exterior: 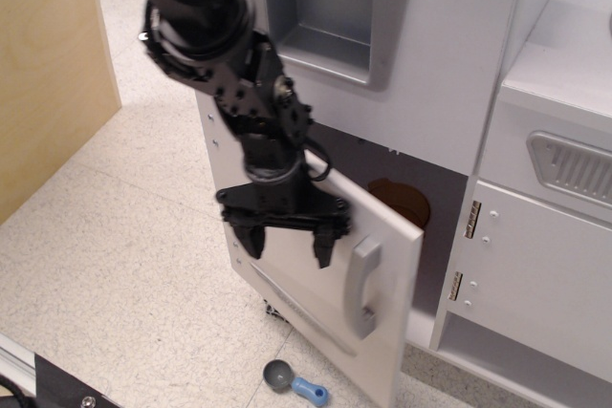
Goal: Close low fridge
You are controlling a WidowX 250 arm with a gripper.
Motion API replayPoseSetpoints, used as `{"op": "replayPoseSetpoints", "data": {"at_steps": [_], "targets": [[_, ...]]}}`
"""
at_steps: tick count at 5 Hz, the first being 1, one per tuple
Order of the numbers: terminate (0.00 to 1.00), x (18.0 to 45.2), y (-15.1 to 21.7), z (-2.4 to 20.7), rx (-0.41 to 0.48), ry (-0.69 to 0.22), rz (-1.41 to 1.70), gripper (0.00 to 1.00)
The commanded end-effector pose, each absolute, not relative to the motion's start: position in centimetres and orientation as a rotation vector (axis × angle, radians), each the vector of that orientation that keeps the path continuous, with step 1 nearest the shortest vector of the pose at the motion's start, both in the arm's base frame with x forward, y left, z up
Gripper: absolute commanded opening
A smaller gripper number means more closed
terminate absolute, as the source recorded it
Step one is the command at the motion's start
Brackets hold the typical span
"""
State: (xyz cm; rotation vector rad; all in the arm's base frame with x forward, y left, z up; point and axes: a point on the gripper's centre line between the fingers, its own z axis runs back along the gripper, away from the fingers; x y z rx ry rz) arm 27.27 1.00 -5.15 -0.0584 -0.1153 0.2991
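The low fridge door [316,312] is a white panel with a vertical grey handle [361,286]. It stands partly open, swung most of the way toward the cabinet, with a dark gap at its right edge. My black gripper [287,241] is open, its two fingers [251,239] spread against the outer face of the door, left of the handle, holding nothing. Through the gap I see part of an orange bowl [402,200] inside the compartment. The rest of the compartment is hidden by the door.
The upper fridge door with the grey recessed dispenser [320,7] is above. A smaller white cabinet door with two hinges [535,274] is at the right. A blue and grey toy utensil [294,384] lies on the floor below the door. A wooden panel [48,64] stands at left.
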Motion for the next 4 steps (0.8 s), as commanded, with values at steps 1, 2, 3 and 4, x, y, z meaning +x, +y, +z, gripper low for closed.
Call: {"op": "replayPoseSetpoints", "data": {"at_steps": [1, 2, 3, 4], "targets": [[0.00, 31.0, 0.0, -4.4, -0.066, -0.208, 0.325, 1.00], [0.00, 32.2, -0.1, -4.3, -0.077, -0.225, 0.357, 1.00], [0.00, 32.9, -0.1, -4.4, -0.076, -0.249, 0.365, 1.00], [0.00, 33.2, -0.1, -4.3, -0.070, -0.267, 0.360, 1.00]]}}
